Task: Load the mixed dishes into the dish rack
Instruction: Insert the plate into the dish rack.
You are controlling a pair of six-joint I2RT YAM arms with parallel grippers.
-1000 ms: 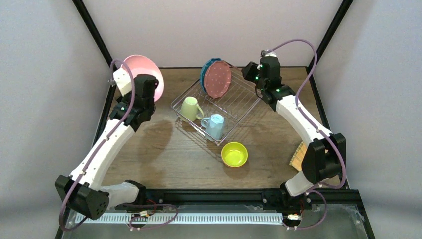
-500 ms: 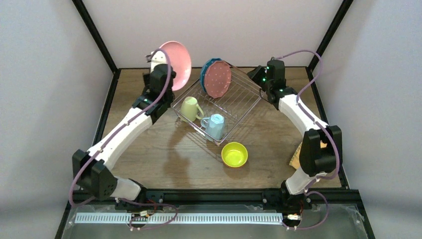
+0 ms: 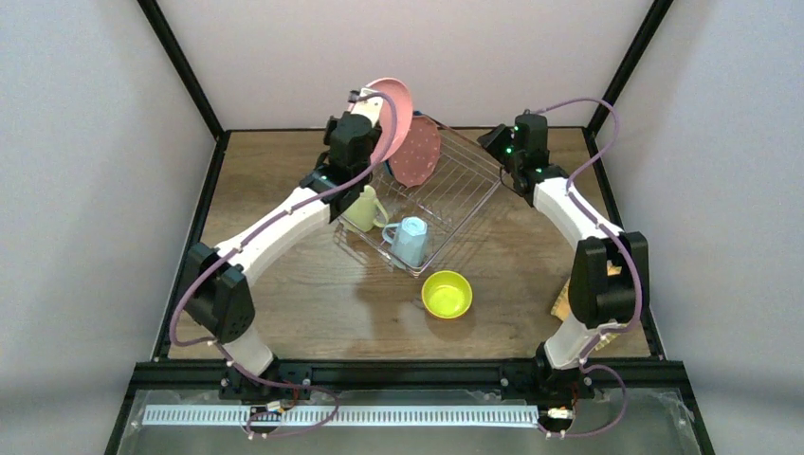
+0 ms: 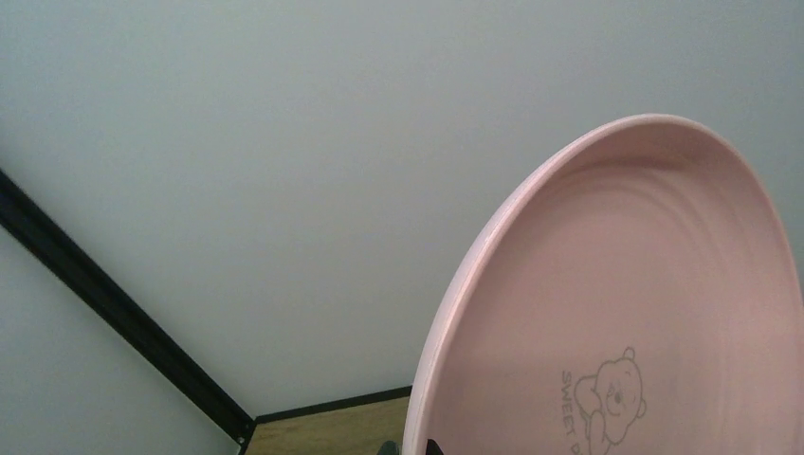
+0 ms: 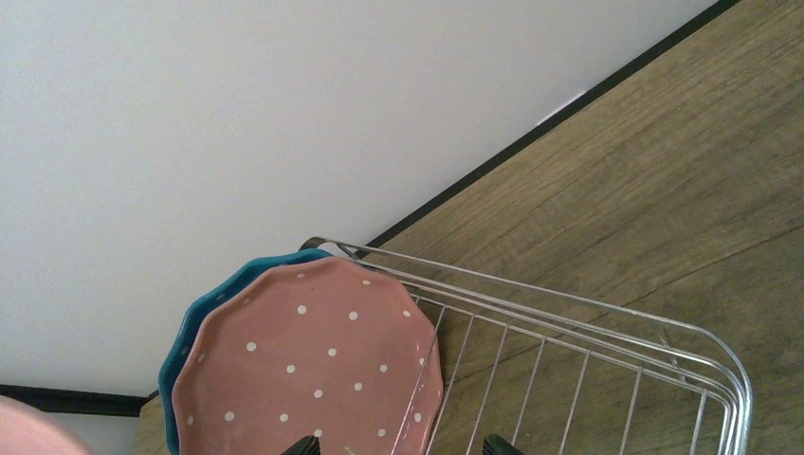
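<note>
Wooden tabletop [image 3: 284,284] bears a silvery wire dish rack [image 3: 455,190]; above its far corner the left gripper [image 3: 372,102] clamps a round pink plate [image 3: 393,106], right gripper [image 3: 493,142] agape. A skewed descent could topple the leaning dotted plate [image 3: 417,152].

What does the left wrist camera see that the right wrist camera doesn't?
Only the left wrist view shows the inside of the plain pink plate, with a little bear drawing on it. Only the right wrist view shows the wire dish rack, with a pink dotted plate in it and a blue plate leaning behind that one. Both views show the pale wall and the wooden table.
</note>
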